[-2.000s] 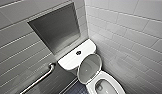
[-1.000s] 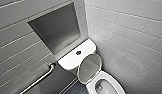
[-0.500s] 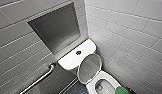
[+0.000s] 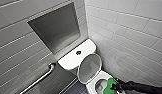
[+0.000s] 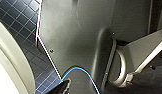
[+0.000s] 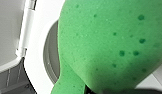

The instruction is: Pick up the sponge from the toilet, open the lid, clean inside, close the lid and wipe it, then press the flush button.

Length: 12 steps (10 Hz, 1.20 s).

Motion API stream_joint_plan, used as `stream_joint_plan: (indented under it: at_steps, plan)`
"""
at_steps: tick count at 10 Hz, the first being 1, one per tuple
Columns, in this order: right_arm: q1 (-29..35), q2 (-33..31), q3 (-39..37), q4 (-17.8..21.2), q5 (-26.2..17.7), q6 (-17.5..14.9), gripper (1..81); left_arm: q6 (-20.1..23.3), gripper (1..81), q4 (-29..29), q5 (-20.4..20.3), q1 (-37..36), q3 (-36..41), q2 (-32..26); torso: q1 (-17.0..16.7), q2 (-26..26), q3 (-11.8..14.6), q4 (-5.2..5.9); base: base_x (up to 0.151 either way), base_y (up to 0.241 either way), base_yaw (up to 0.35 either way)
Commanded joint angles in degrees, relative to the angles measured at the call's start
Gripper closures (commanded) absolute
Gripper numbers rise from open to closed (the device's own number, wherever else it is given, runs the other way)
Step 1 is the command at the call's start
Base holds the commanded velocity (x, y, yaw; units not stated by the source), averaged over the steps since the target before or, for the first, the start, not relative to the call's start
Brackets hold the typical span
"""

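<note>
The white toilet (image 4: 72, 61) stands in the corner with its oval lid (image 4: 89, 68) raised against the tank. The dark flush button (image 4: 78, 52) sits in the middle of the tank top. My right gripper (image 4: 115, 86) reaches in from the right over the open bowl (image 4: 98, 87), shut on the bright green sponge (image 4: 110, 84). In the right wrist view the sponge (image 6: 109, 45) hangs close above the bowl's white rim (image 6: 38, 55), beside the lid hinge (image 6: 23, 32). My left gripper (image 5: 62, 86) hangs open and holds nothing, low beside the toilet's outer side (image 5: 9, 65).
A metal grab bar (image 4: 42, 77) runs along the grey wall left of the toilet and appears near my left wrist (image 5: 144, 62). A framed, mirror-like panel sits above the tank. White tiled wall (image 4: 127, 37) closes the right side. Dark blue floor tiles (image 5: 19, 27) lie below.
</note>
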Motion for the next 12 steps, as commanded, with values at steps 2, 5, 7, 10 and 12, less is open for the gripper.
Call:
stream_joint_plan:
  at_steps: [2, 5, 7, 10, 12]
  plan:
    - [13.27, 5.51, -7.69, -5.81, -6.88, -0.08, 81.1, -0.14, 1.0, -0.26, 4.46, 0.34, -0.43, -0.87, 0.00, 0.00, 0.00, 0.00, 0.000, 0.000, 0.000]
    - [16.34, 6.13, -8.06, -6.51, -6.80, -0.16, 81.1, -0.14, 1.0, -0.17, 4.46, 0.34, -0.43, -0.87, 0.00, 0.00, -5.74, 0.00, 0.000, 0.000, 0.000]
    - [18.02, 7.19, -7.88, -7.04, -6.62, -0.08, 81.1, -0.14, 1.0, 0.09, 4.46, 0.34, -0.43, -0.69, 0.00, 0.00, -5.31, 0.00, 0.000, 0.000, 0.000]
    - [23.02, 11.14, -9.46, -7.74, -6.80, 0.10, 81.1, -0.05, 1.0, 0.35, 4.55, 0.43, -0.43, -0.60, 0.02, 0.05, -6.12, 0.00, 0.000, 0.000, 0.000]
    - [25.84, 12.63, -9.38, -7.57, -7.32, 0.19, 81.1, -0.05, 1.0, 0.44, 4.55, 0.43, -0.43, -0.43, 0.02, 0.06, -6.10, 0.00, 0.000, 0.000, 0.000]
